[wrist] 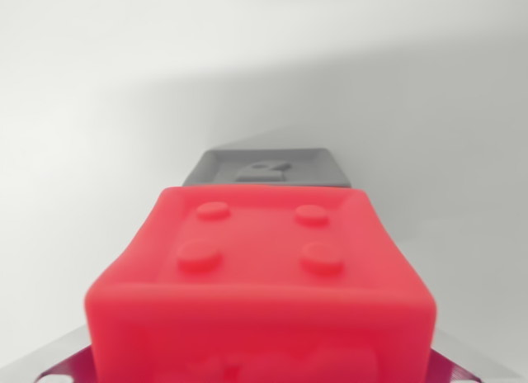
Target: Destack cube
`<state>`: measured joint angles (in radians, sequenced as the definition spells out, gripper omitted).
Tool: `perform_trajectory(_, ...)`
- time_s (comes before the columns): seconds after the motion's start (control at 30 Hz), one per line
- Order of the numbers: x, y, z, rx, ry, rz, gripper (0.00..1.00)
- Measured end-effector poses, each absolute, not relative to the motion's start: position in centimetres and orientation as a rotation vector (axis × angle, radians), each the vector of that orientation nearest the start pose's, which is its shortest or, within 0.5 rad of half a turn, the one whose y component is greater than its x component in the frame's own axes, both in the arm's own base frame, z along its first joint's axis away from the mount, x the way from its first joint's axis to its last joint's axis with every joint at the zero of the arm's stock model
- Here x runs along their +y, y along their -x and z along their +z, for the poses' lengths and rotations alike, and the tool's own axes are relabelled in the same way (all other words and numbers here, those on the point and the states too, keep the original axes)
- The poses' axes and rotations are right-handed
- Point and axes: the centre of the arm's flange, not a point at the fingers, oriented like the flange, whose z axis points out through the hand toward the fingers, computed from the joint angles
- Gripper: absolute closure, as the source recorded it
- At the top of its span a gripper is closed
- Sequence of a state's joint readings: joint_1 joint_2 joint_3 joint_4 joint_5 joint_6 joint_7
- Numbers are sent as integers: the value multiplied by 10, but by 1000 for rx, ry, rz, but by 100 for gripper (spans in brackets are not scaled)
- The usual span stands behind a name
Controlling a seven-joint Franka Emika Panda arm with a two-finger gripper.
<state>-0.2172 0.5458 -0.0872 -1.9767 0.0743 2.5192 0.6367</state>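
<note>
The red cube [262, 288] fills the lower middle of the wrist view, four studs on top. At 12 o'clock, just behind it, a grey block [266, 168] shows. The gripper is not visible, so whether it grips I cannot tell. Better to lift straight, slowly.

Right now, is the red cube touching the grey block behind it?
Cannot tell. In the wrist view the red cube overlaps the lower edge of the grey block, hiding any contact or gap between them.
</note>
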Motion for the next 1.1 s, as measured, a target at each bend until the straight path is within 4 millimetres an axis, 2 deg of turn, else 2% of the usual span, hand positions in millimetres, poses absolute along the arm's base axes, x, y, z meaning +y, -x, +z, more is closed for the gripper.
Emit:
perform_trajectory(0.3,-183,-585,209,1492,2764,-1,100)
perform_trajectory(1.1,-184,-583,276,1489,2760,-8,100)
